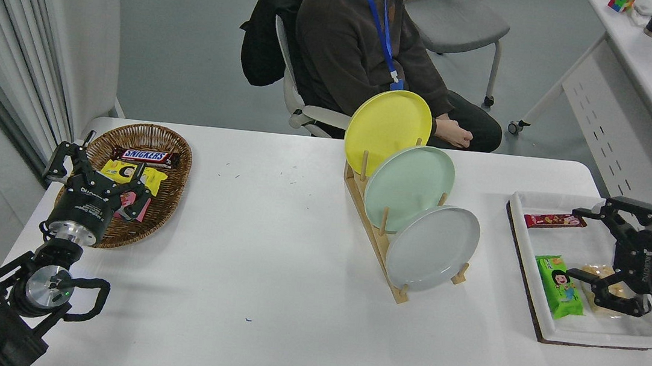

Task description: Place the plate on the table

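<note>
White desk [268, 274] across most of frame. Person [364, 47] seated at top centre, behind rack. Wicker basket [170, 191] w/ snack bars at centre left. White tray [583, 334] w/ snacks at centre right. Wooden rack [376, 249] at centre, holding 3 plates on edge: yellow plate [386, 126] rearmost, mint green plate [410, 186] mid, pale grey plate [431, 248] frontmost, lower right of other two, not yet on desk. Right gripper [595, 244] at right edge over tray, well apart from rack, jaws spread wide, empty. Left gripper [94, 168] parked lower left over basket edge, jaws spread, empty.
</note>
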Robot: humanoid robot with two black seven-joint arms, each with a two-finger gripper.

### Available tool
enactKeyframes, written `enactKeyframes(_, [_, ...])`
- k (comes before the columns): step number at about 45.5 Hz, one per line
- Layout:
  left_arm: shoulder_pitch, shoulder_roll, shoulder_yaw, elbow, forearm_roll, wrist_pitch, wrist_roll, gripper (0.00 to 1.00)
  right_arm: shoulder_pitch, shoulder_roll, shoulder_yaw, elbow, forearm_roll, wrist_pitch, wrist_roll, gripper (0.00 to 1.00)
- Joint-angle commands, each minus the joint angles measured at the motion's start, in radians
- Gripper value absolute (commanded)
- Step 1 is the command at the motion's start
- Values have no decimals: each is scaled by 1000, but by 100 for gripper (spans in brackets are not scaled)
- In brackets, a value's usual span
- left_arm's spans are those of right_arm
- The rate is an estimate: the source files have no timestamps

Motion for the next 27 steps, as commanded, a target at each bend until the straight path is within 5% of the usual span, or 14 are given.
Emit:
enactKeyframes(1, [0, 0, 0, 0, 0, 0, 0, 98, 29, 20, 9, 47, 48, -134, -92, 99])
enactKeyframes(13, [0, 0, 0, 0, 0, 0, 0, 98, 94, 41, 18, 141, 56, -334, -171, 99])
enactKeyframes(27, [0, 0, 0, 0, 0, 0, 0, 98, 157, 83, 3, 191, 122, -349, -169, 99])
